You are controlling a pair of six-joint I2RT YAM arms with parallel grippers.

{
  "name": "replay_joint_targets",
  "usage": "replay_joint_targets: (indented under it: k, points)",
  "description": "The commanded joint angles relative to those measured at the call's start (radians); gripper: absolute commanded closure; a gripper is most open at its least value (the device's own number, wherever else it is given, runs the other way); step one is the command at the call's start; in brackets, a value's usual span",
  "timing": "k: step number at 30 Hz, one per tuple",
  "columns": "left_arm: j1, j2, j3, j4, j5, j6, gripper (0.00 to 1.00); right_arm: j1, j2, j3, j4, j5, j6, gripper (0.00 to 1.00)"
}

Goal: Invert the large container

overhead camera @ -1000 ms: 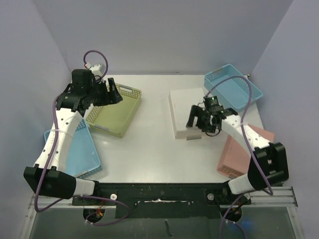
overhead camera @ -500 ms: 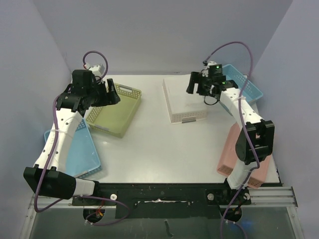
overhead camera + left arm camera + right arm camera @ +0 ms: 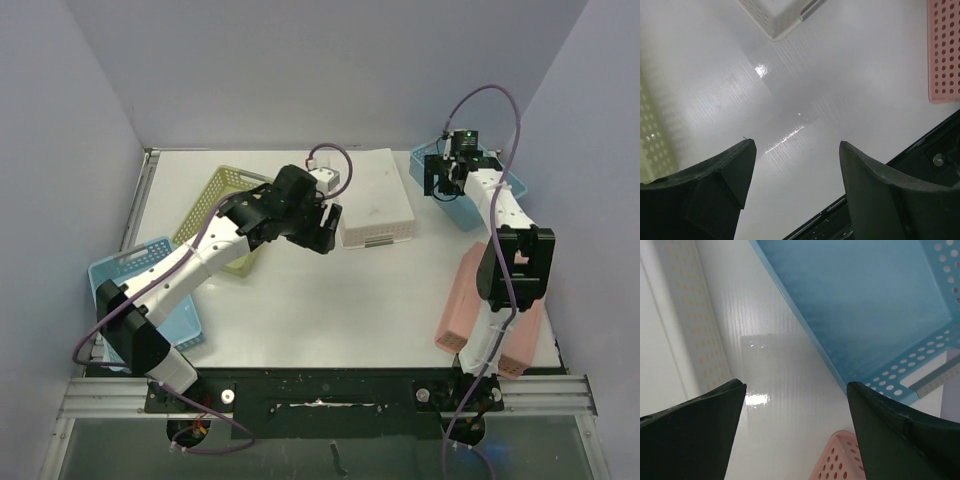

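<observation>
White container [image 3: 375, 195]: flat side up, at the back middle of the table [image 3: 330, 300].
Left claw [image 3: 328, 228]: spread wide, holding nothing, just beside the white container.
Right claw [image 3: 441, 183]: spread wide, holding nothing, by the blue basket [image 3: 880, 300].

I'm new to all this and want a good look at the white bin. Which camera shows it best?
The top view: it shows the whole white bin. The left wrist catches only one corner; the right wrist only a strip of its perforated side.
</observation>
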Motion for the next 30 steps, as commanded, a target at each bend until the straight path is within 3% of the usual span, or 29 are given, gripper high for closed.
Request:
replay_joint_targets:
  k: [1, 5, 12, 19, 23, 30]
  points:
    - [-0.034, 0.026, 0.071, 0.050, -0.042, -0.030, 0.33, 0.004, 0.112, 0.114, -0.063, 0.094, -0.084, 0.16]
    - [-0.038, 0.033, 0.070, 0.035, -0.057, -0.026, 0.33, -0.010, 0.204, 0.179, -0.096, 0.096, -0.088, 0.25]
    - [-0.036, -0.003, 0.002, 0.034, -0.074, -0.031, 0.33, -0.027, 0.222, 0.205, -0.119, 0.035, -0.081, 0.61]
    - [-0.036, -0.011, -0.015, 0.041, -0.089, -0.032, 0.33, -0.026, 0.178, 0.239, -0.148, 0.001, -0.055, 0.89]
    - [-0.033, -0.017, -0.009, 0.040, -0.103, -0.025, 0.33, -0.016, 0.112, 0.273, -0.163, -0.017, -0.039, 1.00]
    - [0.037, -0.037, 0.001, 0.047, -0.060, -0.029, 0.33, 0.055, -0.086, 0.205, -0.131, -0.051, 0.022, 1.00]
